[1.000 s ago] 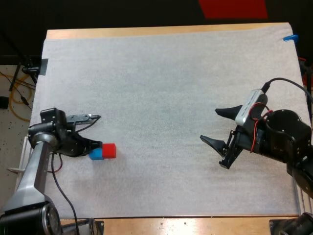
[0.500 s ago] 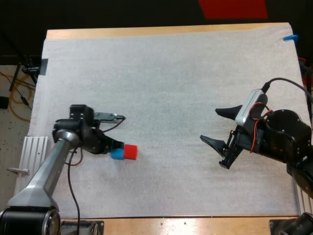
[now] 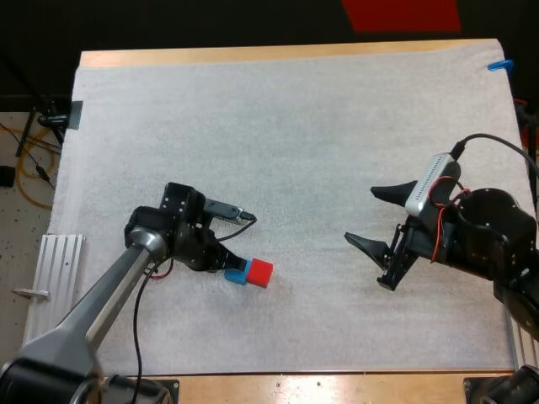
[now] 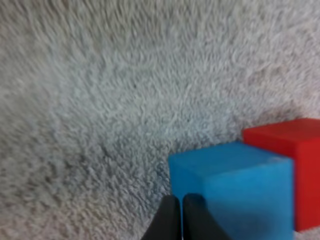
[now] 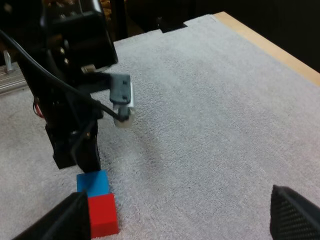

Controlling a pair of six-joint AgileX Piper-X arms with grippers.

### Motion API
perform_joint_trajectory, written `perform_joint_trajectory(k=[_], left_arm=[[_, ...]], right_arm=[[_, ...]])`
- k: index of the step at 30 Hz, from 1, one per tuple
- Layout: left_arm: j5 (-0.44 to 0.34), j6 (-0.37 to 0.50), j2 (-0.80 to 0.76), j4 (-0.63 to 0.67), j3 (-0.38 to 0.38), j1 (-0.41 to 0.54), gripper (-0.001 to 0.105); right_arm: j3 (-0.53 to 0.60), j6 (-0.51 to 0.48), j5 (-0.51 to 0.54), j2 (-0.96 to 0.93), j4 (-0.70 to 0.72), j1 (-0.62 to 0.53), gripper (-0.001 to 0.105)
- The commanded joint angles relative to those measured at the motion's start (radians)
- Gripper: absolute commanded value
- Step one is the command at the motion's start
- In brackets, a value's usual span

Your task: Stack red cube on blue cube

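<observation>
1. Red cube (image 3: pixel 260 273) sits flat on the white mat (image 3: pixel 295 126), near the middle, left to right. It touches the blue cube (image 3: pixel 237 275), side by side, and nothing is stacked.
2. Left gripper (image 3: pixel 227 266): fingers pressed together, holding nothing. Tips butt against the blue cube's face on the side away from red.
3. Right gripper (image 3: pixel 360 215): fingers spread wide, empty, well apart from both cubes and facing them.
4. Progress, as I judge it: early. The red cube is not yet grasped. Grasp, lift, placing on blue and release all remain.
5. Orientation: red cube has one face up, edges slightly askew to the mat's edges, and no long axis of its own. The pair forms a short row across the table, blue end at the left gripper, red end toward the right arm.
</observation>
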Motion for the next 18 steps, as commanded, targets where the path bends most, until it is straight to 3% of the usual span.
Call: perform_joint_trajectory(k=[1,8,18], left_arm=[[-0.013,0.024,-0.041,0.0,0.001,-0.003,0.0],[-0.013,0.162,-0.276,0.064,0.001,-0.003,0.0],[-0.007,0.225,-0.621,0.247,0.001,-0.003,0.0]], right_arm=[[-0.01,-0.009,0.001,-0.004,-0.013,0.002,0.071],[-0.01,-0.009,0.001,-0.004,-0.011,0.002,0.071],[-0.01,0.069,0.001,0.039,-0.011,0.009,0.071]])
